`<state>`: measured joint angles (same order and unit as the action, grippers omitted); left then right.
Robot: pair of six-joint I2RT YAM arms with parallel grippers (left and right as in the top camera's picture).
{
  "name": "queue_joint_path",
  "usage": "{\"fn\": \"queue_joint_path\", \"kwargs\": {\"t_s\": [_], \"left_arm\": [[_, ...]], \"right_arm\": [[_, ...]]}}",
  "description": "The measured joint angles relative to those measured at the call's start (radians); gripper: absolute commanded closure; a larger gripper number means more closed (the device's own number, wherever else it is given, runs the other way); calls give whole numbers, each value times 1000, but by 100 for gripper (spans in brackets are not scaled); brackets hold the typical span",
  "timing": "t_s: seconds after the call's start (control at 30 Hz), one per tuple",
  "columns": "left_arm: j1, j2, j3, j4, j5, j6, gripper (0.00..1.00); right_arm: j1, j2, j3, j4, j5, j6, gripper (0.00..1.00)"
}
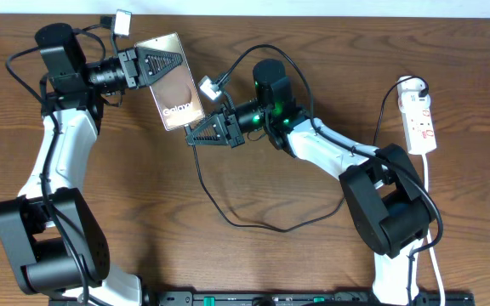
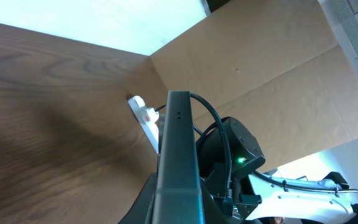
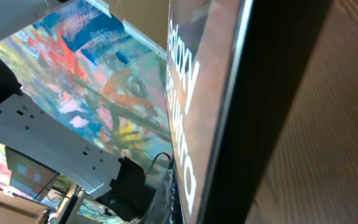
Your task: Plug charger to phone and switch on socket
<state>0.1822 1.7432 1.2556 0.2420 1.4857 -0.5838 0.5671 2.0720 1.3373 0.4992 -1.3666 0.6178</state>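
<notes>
My left gripper [image 1: 162,63] is shut on the top part of the phone [image 1: 177,92] and holds it tilted above the table, its bronze "Galaxy" face up. In the left wrist view the phone [image 2: 179,155] stands edge-on between my fingers [image 2: 178,214]. My right gripper [image 1: 204,132] sits right at the phone's lower edge, shut on the tip of the charger; the charger's black cable [image 1: 228,219] trails from it across the table. The right wrist view shows the phone's face [image 3: 194,93] very close. The socket [image 1: 421,119] lies at the far right, away from both grippers.
The black cable loops over the middle of the wooden table [image 1: 126,212] and runs under the right arm [image 1: 330,149] toward the socket. The socket's white cord [image 1: 432,221] runs down the right edge. A cardboard wall [image 2: 260,68] stands behind the socket [image 2: 143,113].
</notes>
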Motion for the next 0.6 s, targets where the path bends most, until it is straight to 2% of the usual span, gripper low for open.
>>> {"fn": "queue_joint_path", "kwargs": {"t_s": [0.53,0.6], "left_arm": [[-1,0,0,-1,-6,33,93],[-1,0,0,-1,-8,35,93]], "right_arm": [[-2,0,-6,7,29,4,99],[-3,0,-6,7,32,4,94]]}}
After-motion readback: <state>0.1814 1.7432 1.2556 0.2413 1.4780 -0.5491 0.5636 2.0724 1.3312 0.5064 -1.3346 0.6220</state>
